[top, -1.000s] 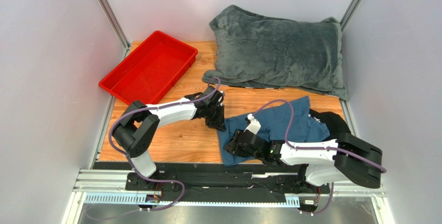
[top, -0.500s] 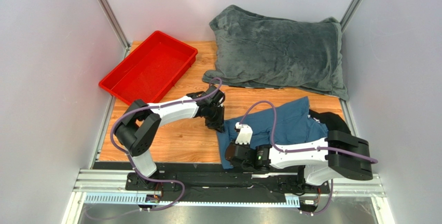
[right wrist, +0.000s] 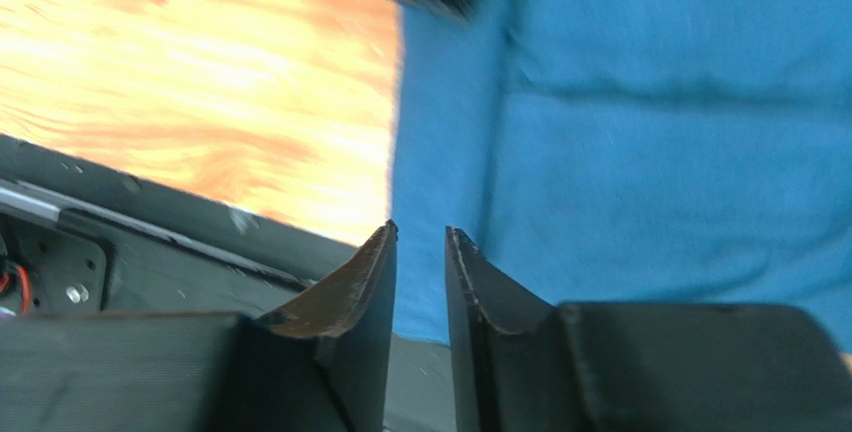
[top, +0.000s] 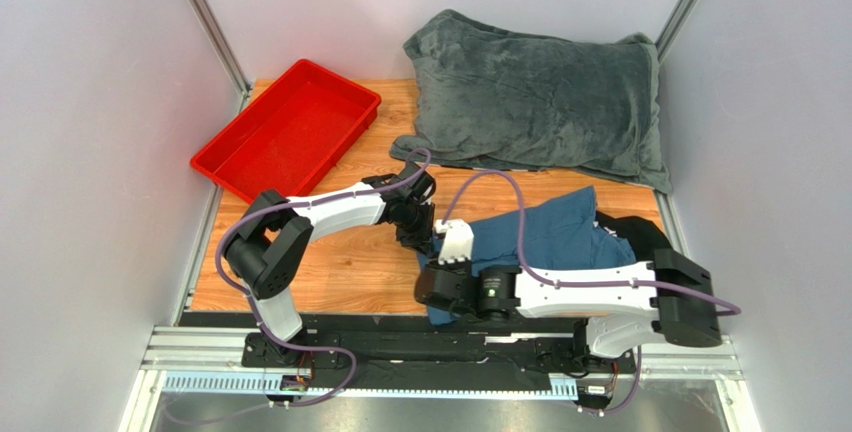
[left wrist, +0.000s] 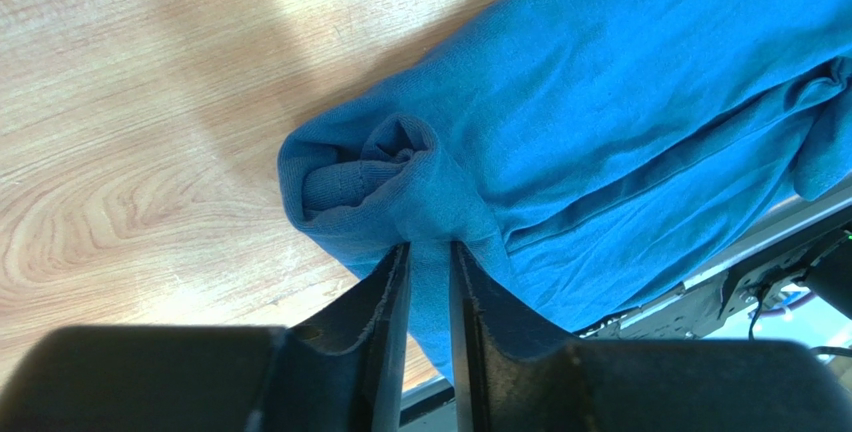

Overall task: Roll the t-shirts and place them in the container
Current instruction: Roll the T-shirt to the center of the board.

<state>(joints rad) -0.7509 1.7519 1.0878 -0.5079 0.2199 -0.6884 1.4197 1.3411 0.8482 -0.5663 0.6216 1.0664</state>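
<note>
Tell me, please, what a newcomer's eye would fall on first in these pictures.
Most striking are the large fuzzy grey plush blanket heaped at the far right of the wooden table and the bright red plastic tray at its far left. Nearer, the left gripper is slightly open over the rolled edge of a dark teal-blue cotton t-shirt lying at the near right.

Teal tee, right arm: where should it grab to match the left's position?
The t-shirt's near left corner, from above, fingers straddling the left edge. That edge lies flat and thin there, while the left gripper is slightly open over the rolled far end.
</note>
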